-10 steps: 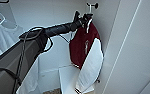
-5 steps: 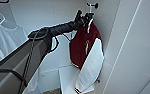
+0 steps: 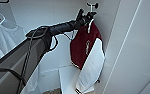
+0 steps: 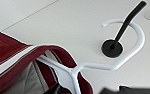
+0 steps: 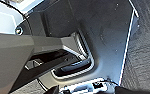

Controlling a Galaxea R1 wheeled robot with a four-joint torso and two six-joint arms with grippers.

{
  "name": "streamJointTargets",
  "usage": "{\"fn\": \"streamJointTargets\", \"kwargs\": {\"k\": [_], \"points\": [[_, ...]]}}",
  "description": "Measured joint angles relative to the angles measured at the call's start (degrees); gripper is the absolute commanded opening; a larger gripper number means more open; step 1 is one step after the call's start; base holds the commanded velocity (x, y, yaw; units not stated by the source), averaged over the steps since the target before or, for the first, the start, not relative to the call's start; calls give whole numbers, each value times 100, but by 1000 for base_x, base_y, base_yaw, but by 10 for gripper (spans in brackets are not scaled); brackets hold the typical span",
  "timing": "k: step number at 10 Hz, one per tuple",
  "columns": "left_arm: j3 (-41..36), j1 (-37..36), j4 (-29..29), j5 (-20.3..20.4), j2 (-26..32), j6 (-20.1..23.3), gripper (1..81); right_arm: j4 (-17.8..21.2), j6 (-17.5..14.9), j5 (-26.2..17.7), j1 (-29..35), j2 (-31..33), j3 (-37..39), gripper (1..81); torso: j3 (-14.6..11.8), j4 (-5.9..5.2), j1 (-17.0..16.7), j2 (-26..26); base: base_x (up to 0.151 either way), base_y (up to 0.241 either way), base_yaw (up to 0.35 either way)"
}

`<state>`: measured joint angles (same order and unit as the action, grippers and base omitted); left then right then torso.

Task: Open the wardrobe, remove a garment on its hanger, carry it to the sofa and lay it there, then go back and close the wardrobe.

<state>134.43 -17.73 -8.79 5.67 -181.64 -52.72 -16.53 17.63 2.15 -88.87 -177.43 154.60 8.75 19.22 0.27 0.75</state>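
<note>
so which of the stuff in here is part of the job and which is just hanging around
Part of the job: maroon garment, its white hanger, left gripper at the hanger.

Just there: black wall peg holding the hook, white shirt on another hanger, white box below.

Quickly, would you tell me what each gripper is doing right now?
Left gripper: up at the hanger of the garment, whose hook sits on a black peg; open, not gripping it.
Right gripper: open, holding nothing; whether it is moving cannot be told.
</note>
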Motion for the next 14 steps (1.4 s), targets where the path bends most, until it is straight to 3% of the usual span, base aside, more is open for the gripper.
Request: {"fn": "streamJointTargets", "kwargs": {"k": [6, 13, 14], "points": [[-378, 4, 11, 240, 27, 5, 811, 0, 0, 5, 0, -2, 0, 811, 0, 0, 0, 0, 0, 0, 0], [-1530, 20, 13, 741, 708, -13, 811, 7, 10, -6, 0, -5, 0, 811, 2, 0, 2, -2, 0, 0, 0], [-1637, 9, 4, 599, 796, -61, 10, 7, 15, -4, 0, -2, 0, 811, 2, 0, 2, -2, 0, 0, 0]]}}
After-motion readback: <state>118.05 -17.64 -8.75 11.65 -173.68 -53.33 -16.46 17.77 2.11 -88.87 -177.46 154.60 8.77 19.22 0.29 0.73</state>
